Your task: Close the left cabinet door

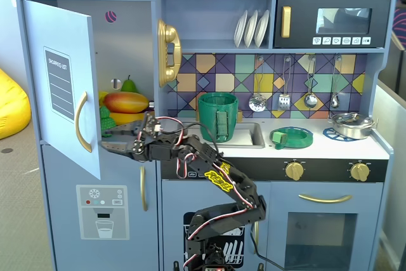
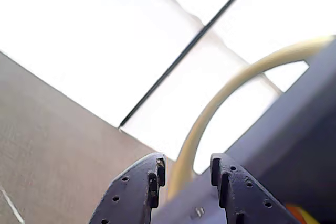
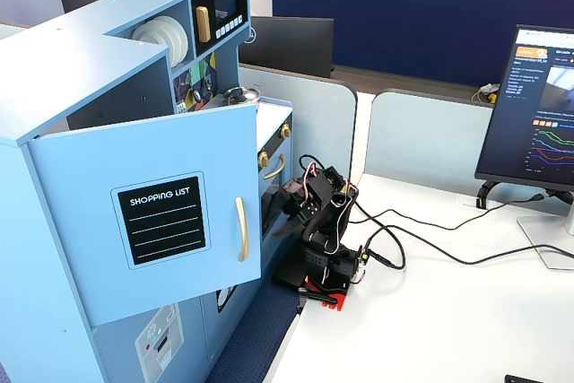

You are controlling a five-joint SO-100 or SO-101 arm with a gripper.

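Observation:
The left cabinet door (image 1: 63, 84) is light blue with a black "SHOPPING LIST" panel and a curved gold handle (image 1: 81, 122). It stands swung open in both fixed views; the other one shows its front (image 3: 163, 220) and handle (image 3: 240, 229). My gripper (image 1: 109, 141) reaches left to the door's free edge, behind the door. In the wrist view the gripper (image 2: 187, 167) is open and empty. The gold handle (image 2: 220, 98) curves up just beyond the gap between the fingertips (image 2: 157, 167), with the door edge (image 2: 294, 129) on the right. The arm (image 3: 318, 213) shows, its gripper hidden by the door.
Toy fruit (image 1: 125, 101) lies inside the open cabinet. A green pot (image 1: 217, 117) stands at the sink. Below is the blue door with the dispenser graphic (image 1: 103, 211). The microwave (image 1: 332, 21) is top right. Cables (image 3: 421, 239) and a monitor (image 3: 529, 109) are on the white desk.

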